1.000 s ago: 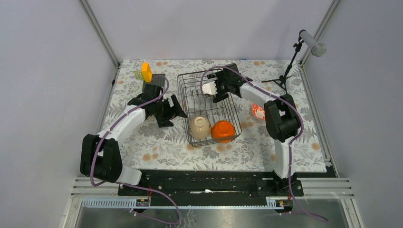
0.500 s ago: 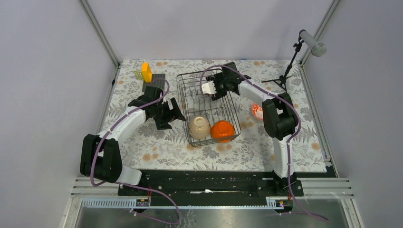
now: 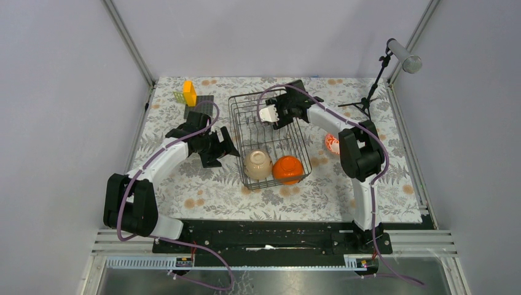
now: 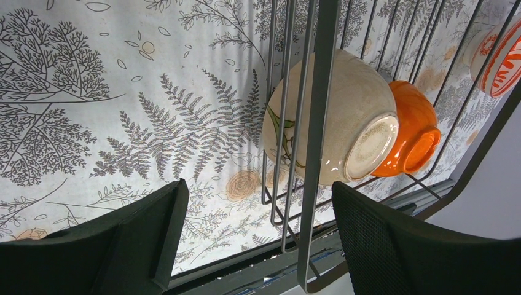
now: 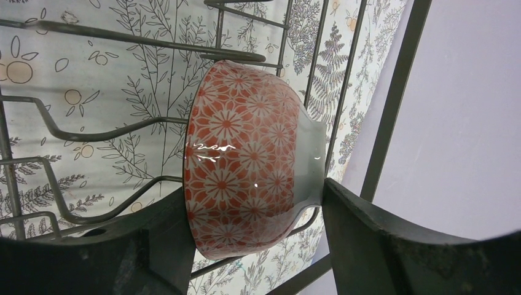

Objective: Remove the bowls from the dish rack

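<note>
The black wire dish rack [image 3: 241, 136] stands mid-table. At its near end lie a beige bowl [image 3: 258, 164] and an orange bowl [image 3: 288, 169], both on their sides in the left wrist view (beige bowl [image 4: 344, 117], orange bowl [image 4: 413, 126]). My right gripper [image 3: 270, 114] is over the rack's far part, shut on a cream bowl with a red flower lattice [image 5: 249, 166], one finger on its rim side and one on its base. My left gripper [image 3: 225, 145] is open and empty beside the rack's left side; a rack wire [image 4: 319, 123] shows between its fingers. A white bowl with red bands [image 3: 332, 144] sits on the table right of the rack.
A yellow block [image 3: 190, 93] stands by a flat black mat [image 3: 204, 104] at the far left. A black stand [image 3: 370, 92] with a grey cylinder stands at the far right. The rack's upright wires [image 5: 123, 132] lie beside the held bowl.
My right gripper has closed on the lattice bowl. My left gripper has edged a little towards the near side. The bowls in the rack have not moved.
</note>
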